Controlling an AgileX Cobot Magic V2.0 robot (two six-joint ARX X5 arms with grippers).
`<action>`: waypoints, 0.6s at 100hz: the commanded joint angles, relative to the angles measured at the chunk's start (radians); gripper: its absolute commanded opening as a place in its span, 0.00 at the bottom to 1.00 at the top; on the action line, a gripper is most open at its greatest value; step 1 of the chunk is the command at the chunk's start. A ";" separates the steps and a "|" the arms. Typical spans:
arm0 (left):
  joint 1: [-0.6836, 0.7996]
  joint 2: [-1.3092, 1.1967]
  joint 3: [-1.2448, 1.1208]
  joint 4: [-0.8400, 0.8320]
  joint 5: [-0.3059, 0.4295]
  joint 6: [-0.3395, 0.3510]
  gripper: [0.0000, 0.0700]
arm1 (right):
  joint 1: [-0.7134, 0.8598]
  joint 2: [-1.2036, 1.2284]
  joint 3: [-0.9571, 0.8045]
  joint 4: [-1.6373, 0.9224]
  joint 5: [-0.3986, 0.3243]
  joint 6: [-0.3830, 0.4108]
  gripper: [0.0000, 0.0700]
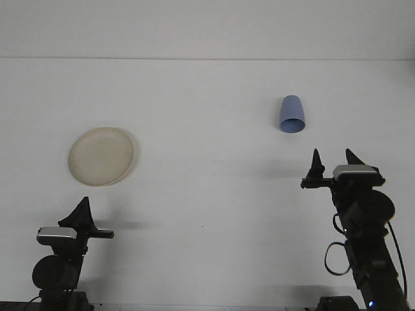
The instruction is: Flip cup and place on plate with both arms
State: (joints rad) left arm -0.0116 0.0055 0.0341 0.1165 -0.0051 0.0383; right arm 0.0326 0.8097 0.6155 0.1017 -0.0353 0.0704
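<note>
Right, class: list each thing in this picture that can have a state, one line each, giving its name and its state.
Blue cup: lying on its side on the table, mouth toward the camera, not held.
Plate: flat on the table, nothing on it.
Left gripper: low at the near edge, holding nothing.
Right gripper: raised, fingers open, short of the cup, holding nothing.

No readable text anywhere. Blue cup (pixel 292 115), cream plate (pixel 102 155) and white worktop (pixel 207 194) carry no labels, brands, numbers or signs. Camera modules on both arms are too small to show any markings.
</note>
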 commanded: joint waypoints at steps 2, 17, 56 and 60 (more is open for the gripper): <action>-0.002 -0.001 -0.020 0.012 -0.006 -0.002 0.02 | 0.001 0.111 0.005 0.086 -0.021 -0.050 0.78; -0.002 -0.001 -0.020 0.012 -0.006 -0.002 0.02 | 0.001 0.312 0.005 0.229 -0.022 -0.056 0.78; -0.002 -0.001 -0.020 0.012 -0.006 -0.002 0.02 | -0.018 0.737 0.074 0.556 -0.016 -0.217 0.78; -0.002 -0.001 -0.020 0.012 -0.006 -0.002 0.02 | -0.022 0.778 0.105 0.556 -0.017 -0.230 0.78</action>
State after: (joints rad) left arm -0.0116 0.0055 0.0341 0.1169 -0.0051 0.0383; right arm 0.0174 1.5242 0.6662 0.6388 -0.0528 -0.1104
